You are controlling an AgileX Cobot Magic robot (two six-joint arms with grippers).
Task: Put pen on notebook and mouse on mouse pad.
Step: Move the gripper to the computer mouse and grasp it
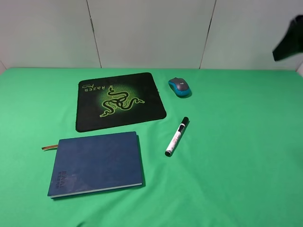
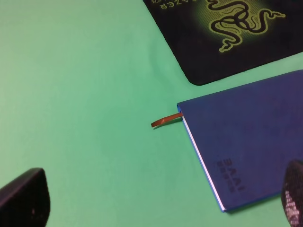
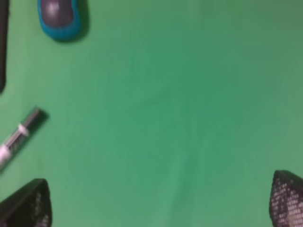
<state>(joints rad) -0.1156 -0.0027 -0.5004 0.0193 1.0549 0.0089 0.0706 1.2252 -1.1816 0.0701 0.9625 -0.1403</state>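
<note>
The teal-sided, grey-topped mouse (image 1: 180,87) (image 3: 59,16) rests on the green cloth just right of the black Razer mouse pad (image 1: 120,101) (image 2: 236,33). On the cloth, right of the dark blue notebook (image 1: 97,163) (image 2: 241,142), lies the white pen (image 1: 176,136) (image 3: 19,135). My left gripper (image 2: 158,203) hovers open above the notebook's ribbon corner, holding nothing. My right gripper (image 3: 156,203) is open over bare cloth, apart from the pen and the mouse. In the exterior high view only a dark part of the right arm (image 1: 288,40) shows at the upper right.
The notebook's tan ribbon (image 1: 49,147) (image 2: 165,120) sticks out on its left. Green cloth (image 1: 236,165) covers the whole table, and a white panelled wall (image 1: 151,33) stands behind it.
</note>
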